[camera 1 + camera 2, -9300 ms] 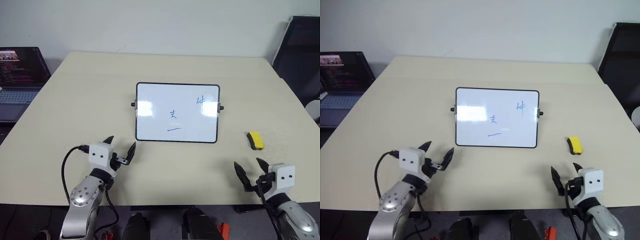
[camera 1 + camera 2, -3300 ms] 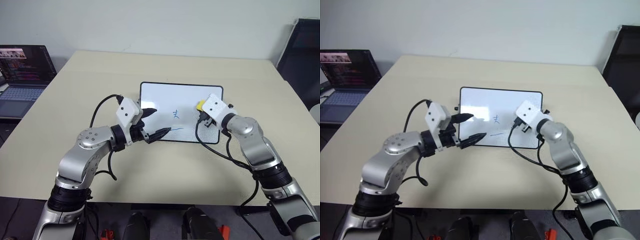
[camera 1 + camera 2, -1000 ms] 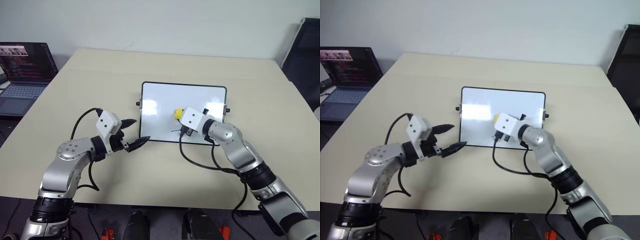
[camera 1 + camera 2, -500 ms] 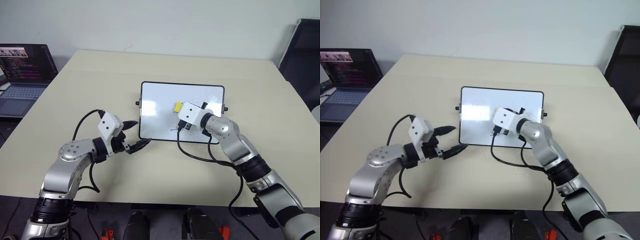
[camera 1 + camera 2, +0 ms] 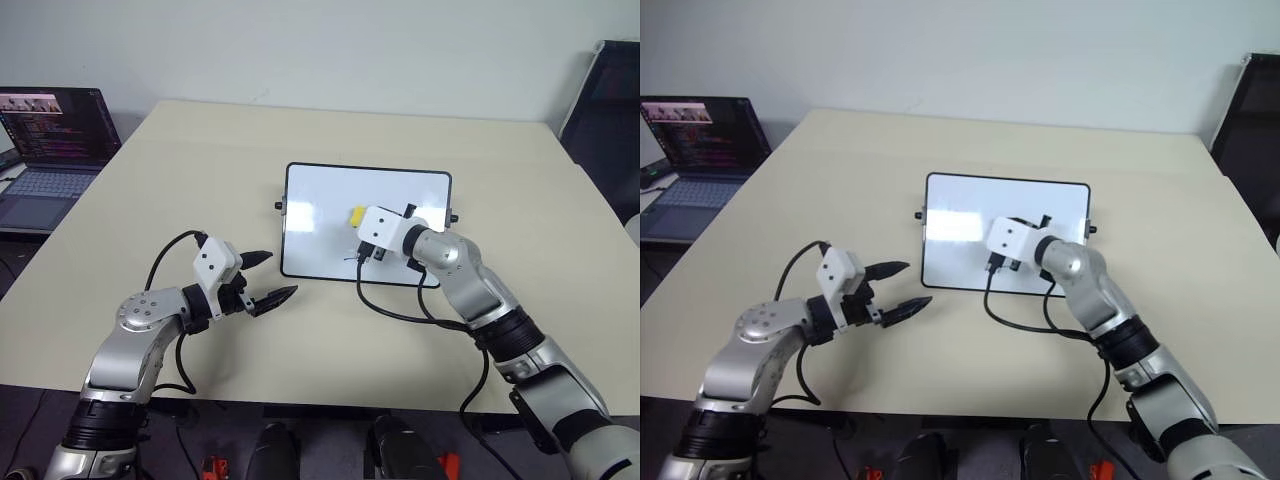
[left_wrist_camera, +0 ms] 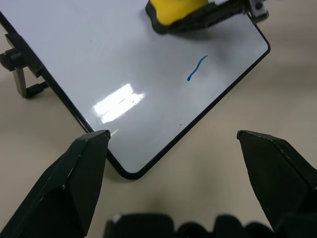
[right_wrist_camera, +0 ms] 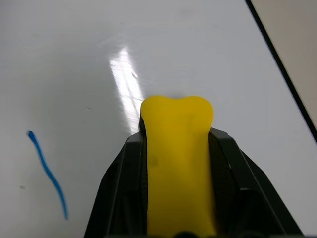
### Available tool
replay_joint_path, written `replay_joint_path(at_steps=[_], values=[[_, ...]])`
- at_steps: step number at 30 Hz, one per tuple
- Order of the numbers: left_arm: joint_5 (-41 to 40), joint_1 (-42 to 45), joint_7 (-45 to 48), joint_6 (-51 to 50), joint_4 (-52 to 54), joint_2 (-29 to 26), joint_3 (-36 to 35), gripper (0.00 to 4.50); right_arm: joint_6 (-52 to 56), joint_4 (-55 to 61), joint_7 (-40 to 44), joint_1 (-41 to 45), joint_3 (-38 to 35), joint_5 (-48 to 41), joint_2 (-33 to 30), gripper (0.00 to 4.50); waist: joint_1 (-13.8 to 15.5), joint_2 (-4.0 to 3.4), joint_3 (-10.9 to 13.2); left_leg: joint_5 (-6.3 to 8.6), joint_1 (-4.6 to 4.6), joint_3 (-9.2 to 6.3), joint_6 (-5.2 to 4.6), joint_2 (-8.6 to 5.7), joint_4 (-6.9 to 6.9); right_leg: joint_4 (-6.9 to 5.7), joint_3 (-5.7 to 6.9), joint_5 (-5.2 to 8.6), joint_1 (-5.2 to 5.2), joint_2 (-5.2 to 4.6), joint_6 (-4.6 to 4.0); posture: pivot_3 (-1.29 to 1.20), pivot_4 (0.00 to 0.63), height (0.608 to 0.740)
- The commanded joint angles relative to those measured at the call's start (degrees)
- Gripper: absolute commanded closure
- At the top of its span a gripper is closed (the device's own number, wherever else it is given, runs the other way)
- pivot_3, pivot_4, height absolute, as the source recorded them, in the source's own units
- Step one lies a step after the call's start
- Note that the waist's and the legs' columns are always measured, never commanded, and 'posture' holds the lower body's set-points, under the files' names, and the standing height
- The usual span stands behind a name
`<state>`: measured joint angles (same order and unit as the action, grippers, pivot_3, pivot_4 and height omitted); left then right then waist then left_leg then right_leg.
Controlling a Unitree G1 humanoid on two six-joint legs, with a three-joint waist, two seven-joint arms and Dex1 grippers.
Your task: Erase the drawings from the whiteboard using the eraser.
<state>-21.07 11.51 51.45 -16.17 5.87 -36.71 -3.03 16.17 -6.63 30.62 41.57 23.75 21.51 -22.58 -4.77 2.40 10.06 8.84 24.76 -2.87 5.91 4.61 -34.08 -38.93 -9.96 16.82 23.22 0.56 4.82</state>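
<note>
While the right gripper [image 7: 177, 196] clamps the small yellow oblong eraser [image 7: 177, 163] against the glossy white black-framed whiteboard [image 5: 320, 200], one short blue marker line [image 7: 48, 172] lies just beside it; the left gripper [image 5: 266, 279] hovers wide open off the board's near corner.

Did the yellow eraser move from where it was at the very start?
Yes. The eraser began on the table to the right of the whiteboard. Now the right gripper holds it over the board's middle, near one blue line.
</note>
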Motion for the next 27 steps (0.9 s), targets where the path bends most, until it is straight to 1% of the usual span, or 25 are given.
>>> replay_joint_path(at_steps=[1,5,8,12,14,16,19,20,23,27], values=[[0.2,0.0,0.4,1.8,0.4,0.2,-0.5,0.00,2.0,1.9,2.3,-3.2,-1.6,1.1,-3.8,3.20,0.1,0.00,0.0,0.00,0.00,0.00,0.00,0.00,0.02,0.01,0.00,0.02,0.00,0.00,0.01,0.00,0.150,0.740],[0.2,-0.2,0.4,1.6,0.5,0.1,-0.6,0.00,2.3,7.4,4.5,-7.5,-3.0,0.5,-7.5,3.20,0.1,0.00,0.0,0.01,0.01,0.01,0.00,0.01,0.10,0.04,0.01,0.07,0.01,0.00,0.01,0.00,0.150,0.740],[0.2,0.1,0.4,1.5,0.5,0.0,-0.5,0.00,4.7,11.9,4.0,-8.6,-7.1,-4.3,-4.6,3.20,0.0,0.01,0.0,0.00,0.01,0.01,0.00,0.01,0.09,0.04,-0.01,0.07,0.01,0.00,0.02,0.00,0.150,0.740],[0.0,0.4,0.3,1.8,0.5,-0.5,-1.6,0.00,11.0,21.3,5.7,-11.0,-14.7,-15.0,0.5,3.20,-0.3,-0.03,0.0,0.00,0.02,0.02,0.00,0.00,0.08,-0.01,-0.05,0.04,0.05,0.00,0.03,0.00,0.150,0.740],[-0.6,0.2,0.6,1.7,0.8,-0.9,-2.6,0.00,13.1,26.4,7.3,-13.9,-17.4,-19.2,0.5,3.20,-0.2,-0.03,0.0,0.01,0.05,0.01,0.00,0.01,0.12,0.00,-0.02,0.07,0.05,0.01,0.04,0.00,0.150,0.740],[-1.9,-0.2,1.2,0.7,1.7,-1.5,-3.6,0.00,13.9,30.8,8.6,-17.8,-19.2,-21.7,-1.0,3.20,-0.1,-0.03,0.0,0.04,0.09,0.00,0.04,0.02,0.18,0.05,0.01,0.12,0.06,0.01,0.11,0.00,0.150,0.740],[-3.0,-1.1,1.5,0.1,2.5,-2.1,-4.9,0.00,13.8,35.4,9.2,-23.7,-21.3,-23.4,-3.8,3.20,0.1,-0.03,0.0,0.16,0.11,-0.03,0.19,0.02,0.21,0.05,0.05,0.28,0.05,0.00,0.21,0.00,0.150,0.740],[-3.1,-1.3,1.1,0.1,2.5,-2.2,-5.5,0.00,12.9,36.5,9.3,-25.4,-21.4,-23.1,-4.9,3.20,0.1,-0.03,0.0,0.17,0.13,-0.02,0.21,0.02,0.22,0.05,0.04,0.41,0.07,0.00,0.03,0.00,0.150,0.740],[-3.8,-1.7,0.1,-0.9,3.5,-2.2,-6.9,0.00,9.0,38.3,8.8,-29.3,-20.7,-21.3,-8.0,3.20,0.1,-0.05,0.0,0.20,0.12,-0.02,0.24,0.02,0.23,0.04,0.04,0.47,0.07,0.00,-0.02,0.00,0.150,0.740],[-4.7,-2.0,-0.9,-3.7,6.8,-2.7,-7.0,0.00,7.6,38.9,7.1,-32.1,-20.4,-21.6,-8.4,3.20,-0.3,-0.04,0.0,0.20,0.07,-0.02,0.24,0.02,0.19,0.01,0.03,0.46,0.07,0.00,-0.02,0.00,0.150,0.740]])
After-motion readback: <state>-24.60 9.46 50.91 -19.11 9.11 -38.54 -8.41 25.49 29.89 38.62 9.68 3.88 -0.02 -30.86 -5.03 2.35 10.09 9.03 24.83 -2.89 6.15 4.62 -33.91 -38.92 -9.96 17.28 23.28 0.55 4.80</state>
